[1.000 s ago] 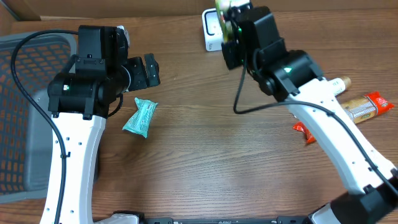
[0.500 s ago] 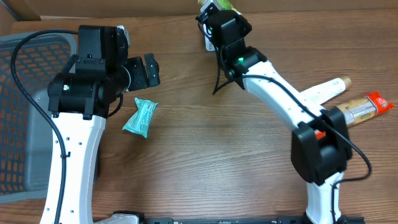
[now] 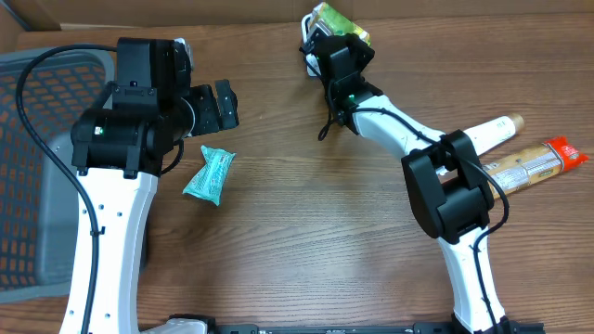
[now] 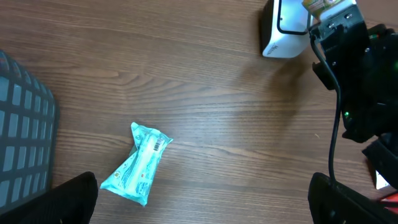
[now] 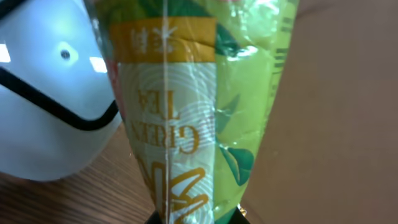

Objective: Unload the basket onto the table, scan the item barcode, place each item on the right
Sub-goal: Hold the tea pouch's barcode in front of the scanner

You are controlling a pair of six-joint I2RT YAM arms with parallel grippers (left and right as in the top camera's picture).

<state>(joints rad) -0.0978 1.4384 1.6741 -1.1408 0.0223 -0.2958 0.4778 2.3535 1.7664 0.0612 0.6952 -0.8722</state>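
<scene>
Nearest me, at the lower left of the overhead view, the grey mesh basket (image 3: 32,186) is the only container here. I see nothing lying in the part that shows, though the left arm covers its right side. Just right of that arm a teal packet (image 3: 210,174) lies on the counter (image 3: 306,241), outside the basket, its small barcode label facing up in the left wrist view. The left claw (image 3: 215,107) hangs above it, wide open and holding nothing.

At the right edge a cream bottle (image 3: 492,130) and an orange-wrapped item (image 3: 538,156) lie side by side on the counter, waiting.

Farthest off, at the top centre, the right claw (image 3: 332,35) is closed tight on the green tea packet (image 5: 180,112), gripping its lower end. The packet stands up right beside the white scanner (image 5: 43,112), in front of its face; I cannot tell whether they touch.

I judge this to be the scanning step itself: the item is being presented to the reader. What I see on the packet is the printed name and a seam, no barcode, so I cannot say which side faces the window. The next move calls for a slow turn or tilt of the packet until the code faces the scanner, keeping the grip firm on the slippery film.
</scene>
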